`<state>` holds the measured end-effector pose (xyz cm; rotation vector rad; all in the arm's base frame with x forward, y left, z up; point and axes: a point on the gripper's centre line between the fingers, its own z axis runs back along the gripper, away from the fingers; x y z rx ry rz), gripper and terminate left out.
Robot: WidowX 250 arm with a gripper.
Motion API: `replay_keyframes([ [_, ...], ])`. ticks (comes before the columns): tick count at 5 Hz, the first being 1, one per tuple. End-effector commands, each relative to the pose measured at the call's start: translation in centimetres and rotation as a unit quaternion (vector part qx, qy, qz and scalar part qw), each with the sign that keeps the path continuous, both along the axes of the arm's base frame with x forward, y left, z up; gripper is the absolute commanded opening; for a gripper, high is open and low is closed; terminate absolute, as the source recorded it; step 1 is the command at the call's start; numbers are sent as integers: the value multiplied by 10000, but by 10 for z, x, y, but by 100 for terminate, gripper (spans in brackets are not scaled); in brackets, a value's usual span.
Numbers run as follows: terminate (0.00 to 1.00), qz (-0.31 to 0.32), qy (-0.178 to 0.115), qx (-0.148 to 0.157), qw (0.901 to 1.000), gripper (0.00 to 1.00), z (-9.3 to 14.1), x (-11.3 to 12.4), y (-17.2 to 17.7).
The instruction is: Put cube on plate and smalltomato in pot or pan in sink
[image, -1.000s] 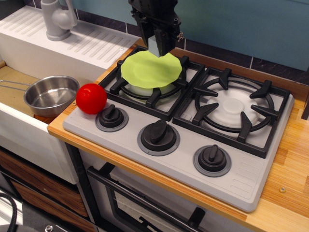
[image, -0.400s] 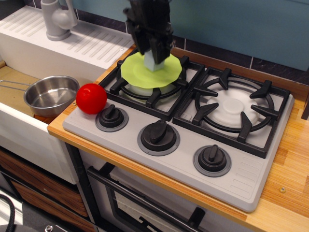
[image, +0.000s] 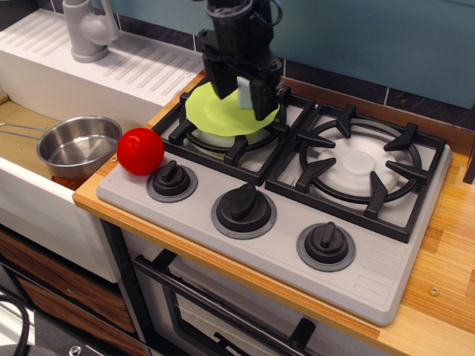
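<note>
My gripper (image: 243, 93) is low over the light yellow-green plate (image: 211, 111), which lies on the back left burner. The pale grey-blue cube (image: 245, 92) shows between the two black fingers (image: 223, 80), down at the plate's surface; the jaws have opened away from its sides. The red smalltomato (image: 140, 150) sits on the stove's front left corner beside a knob. The steel pot (image: 79, 145) stands in the sink (image: 30, 194), handle pointing left, nothing inside it.
A grey tap (image: 89, 28) rises from the ribbed white drainboard (image: 141, 70) behind the sink. The right burner (image: 361, 165) has bare black grates. Three black knobs (image: 243, 203) line the stove's front, and a wooden counter (image: 453, 245) runs along the right.
The gripper has come down onto the plate, carrying the cube, and has turned slightly. The tomato and pot have not moved.
</note>
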<state>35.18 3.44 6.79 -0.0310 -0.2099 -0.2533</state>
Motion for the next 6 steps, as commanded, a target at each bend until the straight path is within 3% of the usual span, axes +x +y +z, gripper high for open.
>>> replay_keyframes([
  [1,0,175,-71,169,9997,100,57,-13,-16],
  [2,0,-3,214,333,9992,100,78,-26,-24],
  [5,0,-3,214,333,9992,100,78,-26,-24],
  [6,0,-97,292,316,9990,100,96,-60,1],
])
